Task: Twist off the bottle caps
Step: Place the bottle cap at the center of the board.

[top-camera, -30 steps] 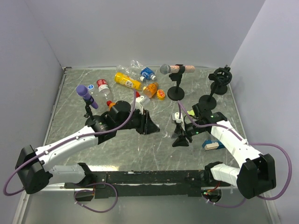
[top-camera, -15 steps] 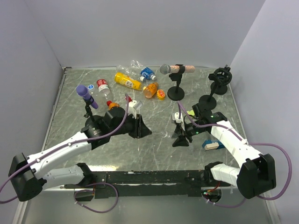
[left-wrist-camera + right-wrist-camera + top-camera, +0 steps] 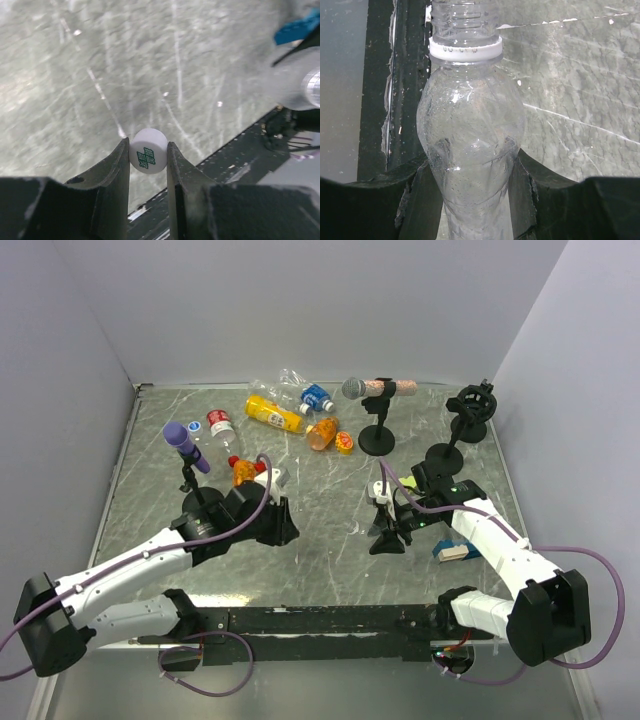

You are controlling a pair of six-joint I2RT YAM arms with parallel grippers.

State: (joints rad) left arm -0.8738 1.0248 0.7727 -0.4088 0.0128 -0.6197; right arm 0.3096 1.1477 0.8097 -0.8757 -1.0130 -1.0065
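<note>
bottle cap (image 3: 148,151), off and pinched in left end effector (image 3: 148,144), has withdrawn toward eight o'clock; right end effector (image 3: 472,159) clamps the bare-necked bottle (image 3: 470,115).

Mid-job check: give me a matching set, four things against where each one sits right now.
1. white cap
2. clear bottle
3. yellow bottle
4. purple-headed microphone

A. on a stand, left part of the table
B. held in the right gripper, neck threads bare
C. pinched in the left gripper
D. lying at the far side of the table

Pairs: 1-C, 2-B, 3-D, 4-A
</note>
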